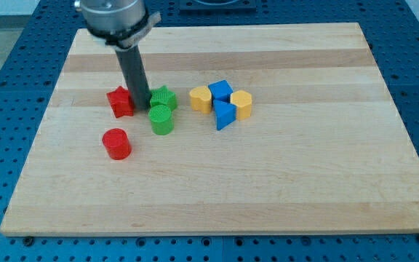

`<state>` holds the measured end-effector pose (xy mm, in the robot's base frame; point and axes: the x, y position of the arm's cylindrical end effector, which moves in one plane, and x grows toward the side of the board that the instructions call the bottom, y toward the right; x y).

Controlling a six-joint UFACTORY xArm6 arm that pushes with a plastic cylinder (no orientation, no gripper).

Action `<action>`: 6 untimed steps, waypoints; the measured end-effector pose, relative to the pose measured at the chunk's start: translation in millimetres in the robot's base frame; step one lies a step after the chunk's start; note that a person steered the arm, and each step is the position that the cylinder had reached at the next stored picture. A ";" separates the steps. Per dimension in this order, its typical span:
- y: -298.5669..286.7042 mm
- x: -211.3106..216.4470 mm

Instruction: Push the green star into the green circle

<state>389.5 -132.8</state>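
- The table (268, 189) is a pale wooden board lying on a blue perforated surface (6, 65).
- A red star (120, 102) sits on the table, left of its middle.
- A red cylinder (116, 143) stands below the red star, apart from it.
- Well to the right of the red star lies a tight cluster: a yellow block (201, 98) nearest it, then a blue block (220, 90), a blue wedge-like block (225, 115) and a yellow block (242, 104) farthest right.
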 end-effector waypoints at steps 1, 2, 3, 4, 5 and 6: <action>-0.1 -44.0; 29.0 -51.4; 34.9 -49.1; 29.0 -49.1; 22.5 -35.5; 19.7 32.4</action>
<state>421.9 -113.1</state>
